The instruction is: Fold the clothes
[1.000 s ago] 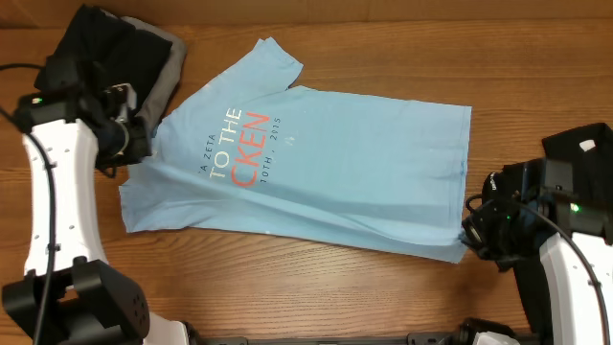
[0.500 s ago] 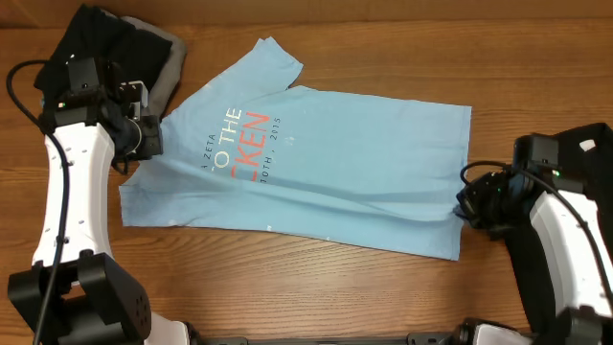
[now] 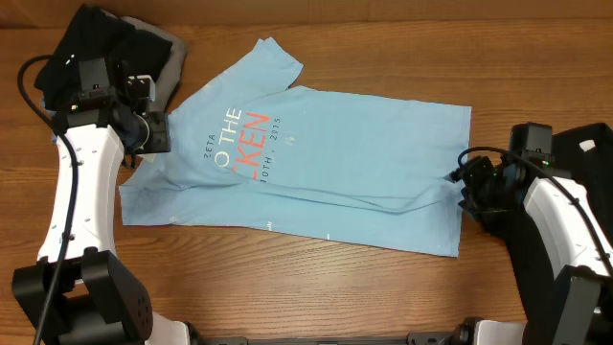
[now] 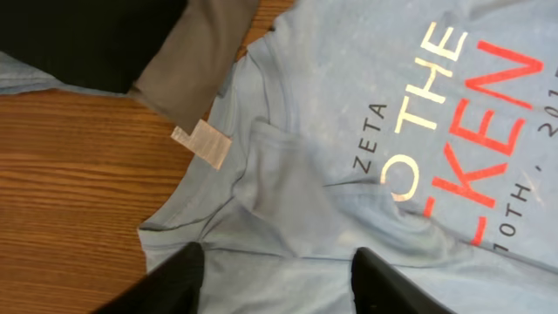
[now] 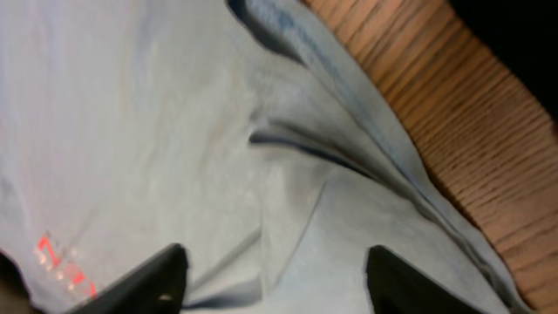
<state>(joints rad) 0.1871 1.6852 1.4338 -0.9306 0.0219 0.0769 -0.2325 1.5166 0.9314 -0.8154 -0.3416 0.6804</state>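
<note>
Tee (image 3: pixel 364 163) w/ 'ZETA', 'TO THE', maybe '2015'; L jaws, R jaws apart

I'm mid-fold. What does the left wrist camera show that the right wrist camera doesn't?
Only the left wrist view: the white neck label at the collar, the black garment and the grey fabric beside it.

Both wrist views: bunched folds running to the shirt's edge.

Both: the light blue T-shirt, some coral lettering and the wooden table. The left gripper and the right gripper each have jaws spread over the cloth, gripping nothing.
</note>
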